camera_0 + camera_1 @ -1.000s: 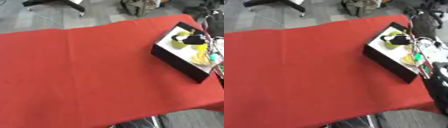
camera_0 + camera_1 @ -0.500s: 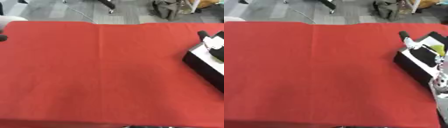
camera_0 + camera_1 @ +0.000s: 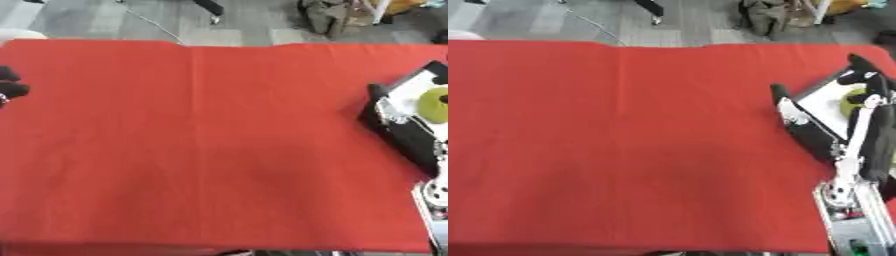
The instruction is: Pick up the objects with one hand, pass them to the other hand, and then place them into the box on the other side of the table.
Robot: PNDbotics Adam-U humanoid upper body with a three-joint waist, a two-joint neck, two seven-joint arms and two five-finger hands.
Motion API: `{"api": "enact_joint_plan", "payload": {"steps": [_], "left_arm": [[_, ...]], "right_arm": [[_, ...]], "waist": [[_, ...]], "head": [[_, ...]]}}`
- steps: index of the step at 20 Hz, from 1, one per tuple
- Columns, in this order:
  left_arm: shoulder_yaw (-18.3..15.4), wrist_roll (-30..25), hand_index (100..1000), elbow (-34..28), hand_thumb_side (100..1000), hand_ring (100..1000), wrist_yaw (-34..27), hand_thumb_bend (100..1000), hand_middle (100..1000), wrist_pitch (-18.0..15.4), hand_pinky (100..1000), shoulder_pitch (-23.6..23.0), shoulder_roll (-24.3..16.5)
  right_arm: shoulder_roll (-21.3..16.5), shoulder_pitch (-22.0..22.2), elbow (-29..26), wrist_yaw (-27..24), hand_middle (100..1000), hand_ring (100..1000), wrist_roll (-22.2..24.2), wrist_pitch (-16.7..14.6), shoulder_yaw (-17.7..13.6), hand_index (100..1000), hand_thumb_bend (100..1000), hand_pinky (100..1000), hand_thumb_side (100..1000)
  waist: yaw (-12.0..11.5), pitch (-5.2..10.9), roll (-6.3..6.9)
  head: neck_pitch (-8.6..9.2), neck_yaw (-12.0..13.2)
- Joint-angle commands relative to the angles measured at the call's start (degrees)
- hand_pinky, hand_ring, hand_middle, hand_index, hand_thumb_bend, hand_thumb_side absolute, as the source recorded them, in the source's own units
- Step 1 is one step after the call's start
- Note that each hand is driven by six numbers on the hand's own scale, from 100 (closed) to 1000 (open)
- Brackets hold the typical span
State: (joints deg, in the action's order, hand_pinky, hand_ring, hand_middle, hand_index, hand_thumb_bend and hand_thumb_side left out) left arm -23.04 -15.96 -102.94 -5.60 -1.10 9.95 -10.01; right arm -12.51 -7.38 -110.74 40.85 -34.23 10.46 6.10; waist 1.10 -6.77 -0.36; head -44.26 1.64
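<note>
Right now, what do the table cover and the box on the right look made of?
Table cover: looks like red woven cloth, matte; a straight fold crease runs down it and the far edge hangs soft. Box: black outer walls, white inside, thin flat panels with crisp edges, so probably cardboard or thin plastic; I can't tell which. A yellow-green object sits inside.

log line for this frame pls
right hand: over box, at yellow-green object | grasp: cannot tell | left hand: idle at left edge | red cloth

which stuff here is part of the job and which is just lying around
Part of the job: black box at the table's right edge; yellow-green object inside it; right hand over the box; left hand at the left edge.

Just lying about: bags on the floor beyond the table.
</note>
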Motion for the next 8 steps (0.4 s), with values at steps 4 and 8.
{"api": "enact_joint_plan", "payload": {"steps": [4, 8], "left_arm": [[0.96, -1.35, 681, -0.43, 767, 604, -0.72, 197, 590, -0.12, 739, -0.11, 0.05], [0.88, -1.27, 684, -0.31, 765, 608, -0.89, 204, 595, -0.08, 741, -0.37, 0.21]], "right_arm": [[0.14, -0.11, 0.47, -1.08, 525, 728, -1.00, -1.04, 0.85, 796, 659, 532, 562], [0.36, 0.00, 0.89, -0.96, 524, 726, -1.00, -1.33, 1.05, 795, 658, 530, 566]], "waist": [[0.07, 0.66, 0.33], [0.27, 1.29, 0.65]], "head": [[0.14, -0.99], [0.14, -1.08]]}}
